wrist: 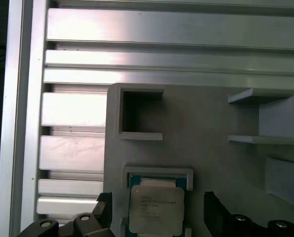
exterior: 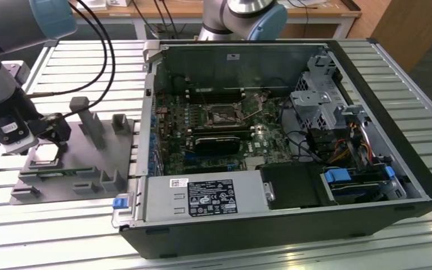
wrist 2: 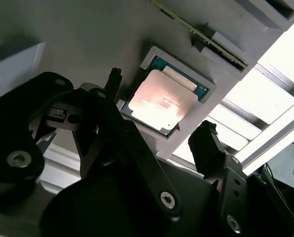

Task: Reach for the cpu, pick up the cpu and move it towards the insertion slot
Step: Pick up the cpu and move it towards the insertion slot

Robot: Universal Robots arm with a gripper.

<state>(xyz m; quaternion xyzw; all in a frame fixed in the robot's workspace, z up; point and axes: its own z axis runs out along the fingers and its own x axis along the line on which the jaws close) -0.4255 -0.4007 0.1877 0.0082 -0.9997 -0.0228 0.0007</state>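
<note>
A slatted metal counter (exterior: 51, 230) carries a grey tray (exterior: 111, 149) at the exterior view's left and an open case (exterior: 276, 228) mid-frame. The tool (wrist 2: 161, 102) hangs over the tray, its 2 fingers (wrist 2: 206, 143) apart, flanking the cpu (wrist 2: 159, 106) in its pocket. The slot (exterior: 221, 115) lies inside the case.

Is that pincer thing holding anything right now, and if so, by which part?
Nothing is held. The pincer is open, its fingers standing either side of the cpu without touching it; the cpu lies in its pocket in the grey tray.
</note>
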